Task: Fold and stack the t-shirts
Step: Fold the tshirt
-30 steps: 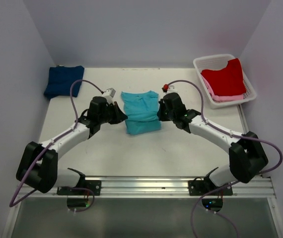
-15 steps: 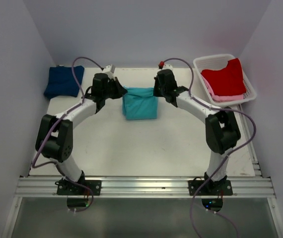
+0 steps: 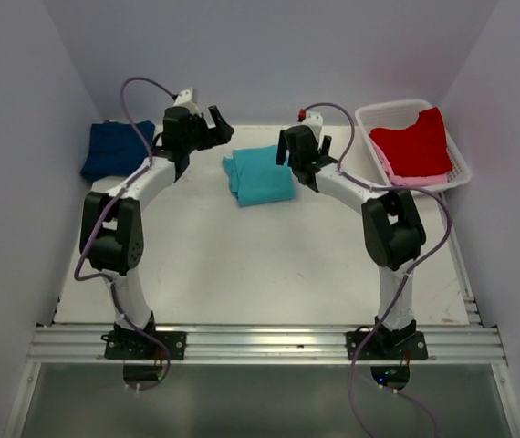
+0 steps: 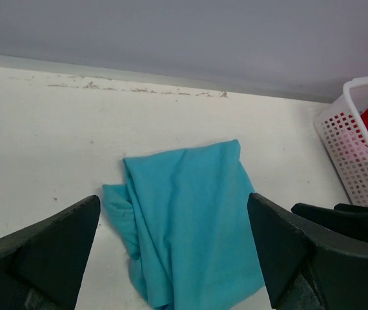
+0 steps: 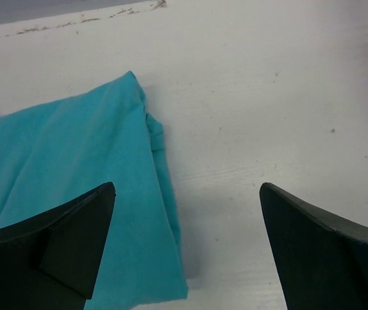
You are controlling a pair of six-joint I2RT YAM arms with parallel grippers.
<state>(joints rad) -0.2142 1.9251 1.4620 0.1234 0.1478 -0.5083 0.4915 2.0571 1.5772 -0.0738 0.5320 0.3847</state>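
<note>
The teal shirt (image 3: 258,176) lies folded into a small, slightly rumpled bundle on the white table (image 3: 242,265), toward 12 o'clock from the table's middle and short of the far edge. It lies apart from the other shirts.

The left gripper (image 3: 216,128) hangs above the table at about 10 o'clock from the bundle. Its jaws are spread wide and hold nothing; in the left wrist view the two dark fingers frame the cloth from above without touching it.

The right gripper (image 3: 303,155) is at about 2 o'clock from the bundle, just beside its right edge. It too is spread wide and empty; in its own wrist view the cloth lies below and to the left, clear of both fingers.

The navy shirt (image 3: 117,149) lies folded at the table's 10 o'clock corner. At the 2 o'clock corner stands a white slotted basket (image 3: 388,107) with the red shirt (image 3: 412,141) on top and the pink shirt (image 3: 417,181) showing beneath it.
</note>
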